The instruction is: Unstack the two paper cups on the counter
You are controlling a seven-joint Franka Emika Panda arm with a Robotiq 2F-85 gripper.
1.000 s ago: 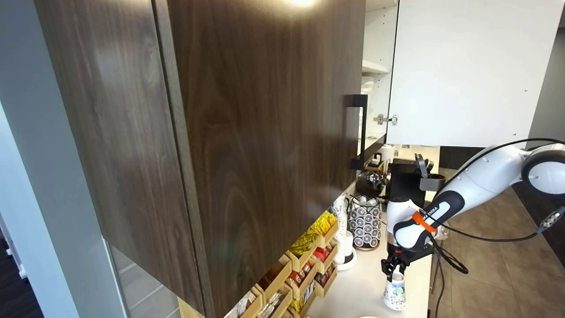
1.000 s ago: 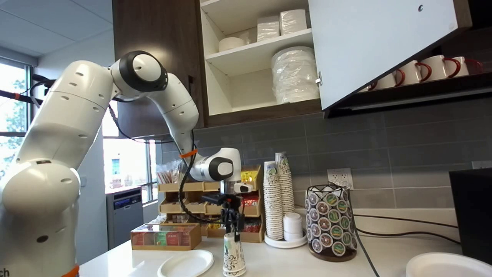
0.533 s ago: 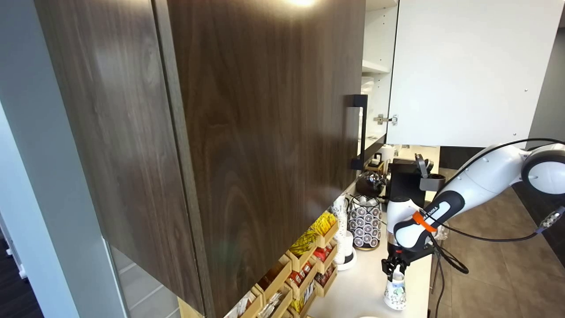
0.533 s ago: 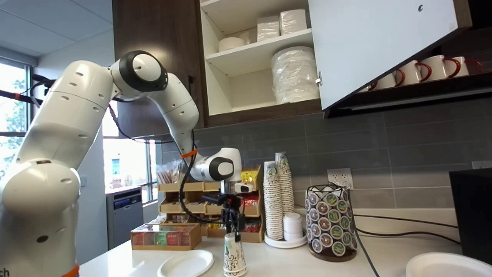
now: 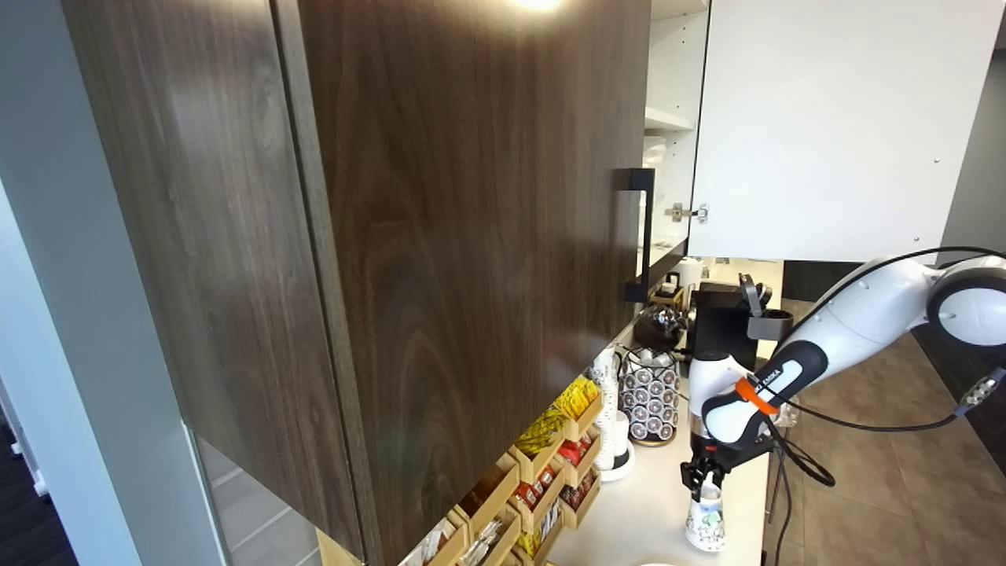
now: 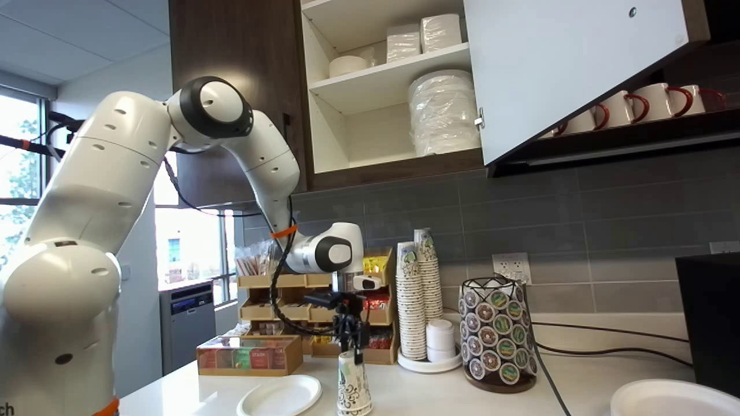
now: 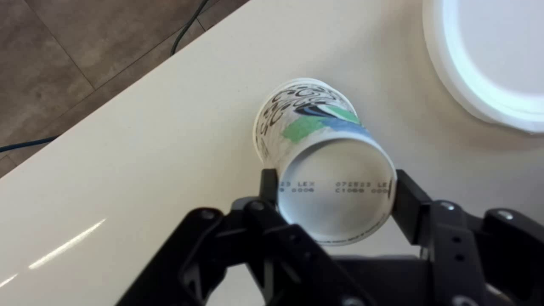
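The two paper cups [image 6: 354, 384] are upside down and nested, with a printed leaf and swirl pattern. In the wrist view the upper cup [image 7: 335, 204] faces me with its round base, while the lower cup [image 7: 260, 123] shows little more than its rim. Both pads of my gripper [image 7: 335, 186] press against opposite sides of the upper cup near its base. From outside, the gripper [image 5: 702, 486] points down at the top of the stack. The counter [image 7: 170, 140] is white and glossy. Whether the lower rim touches it, I cannot tell.
A white plate [image 6: 280, 396] lies close to the cups. Behind are a tea box [image 6: 250, 356], tall cup stacks [image 6: 411, 306] on a white tray, a snack rack [image 6: 289, 313] and a coffee pod holder [image 6: 498, 338]. The counter's edge [image 7: 127, 91] drops to the floor.
Gripper and cups together have shifted very slightly to the right in both exterior views. The grip on the upper cup looks the same.
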